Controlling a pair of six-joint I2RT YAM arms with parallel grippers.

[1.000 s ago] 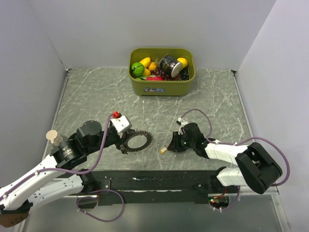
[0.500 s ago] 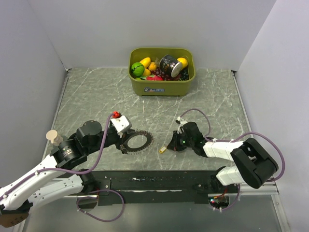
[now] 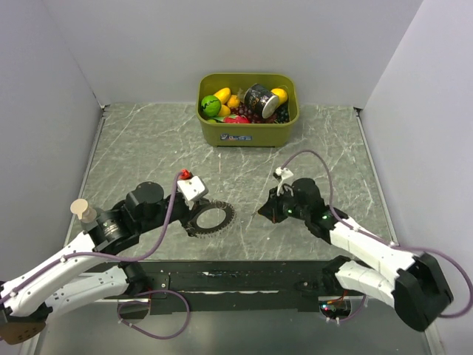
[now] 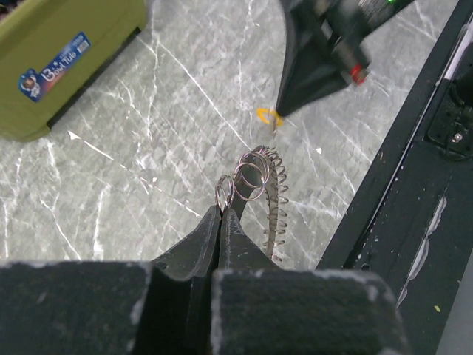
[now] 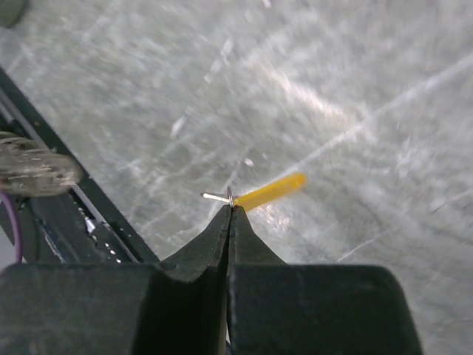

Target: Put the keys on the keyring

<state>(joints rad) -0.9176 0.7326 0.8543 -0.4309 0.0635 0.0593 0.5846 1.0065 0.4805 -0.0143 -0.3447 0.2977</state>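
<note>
The keyring [image 3: 211, 217] is a large grey coiled ring low over the table, left of centre. My left gripper [image 3: 192, 216] is shut on one of the small wire rings [image 4: 247, 180] attached to its coil [image 4: 275, 200]; the tips [image 4: 222, 211] meet on the wire. My right gripper [image 3: 261, 212] is shut on the little metal loop of a yellow key [image 5: 270, 191], which sticks out sideways from its tips [image 5: 230, 205]. In the left wrist view the yellow key [image 4: 267, 115] hangs at the right gripper's tip [image 4: 283, 111], just beyond the keyring. No other keys show.
A green bin [image 3: 247, 132] of toy fruit and a can stands at the back centre, also visible in the left wrist view [image 4: 66, 59]. A black rail [image 3: 236, 277] runs along the table's near edge. Grey walls close in the left, back and right sides.
My right gripper has shut on the yellow key and carried it away from its earlier spot on the table, up and back. The left arm has held the keyring in nearly the same place.
</note>
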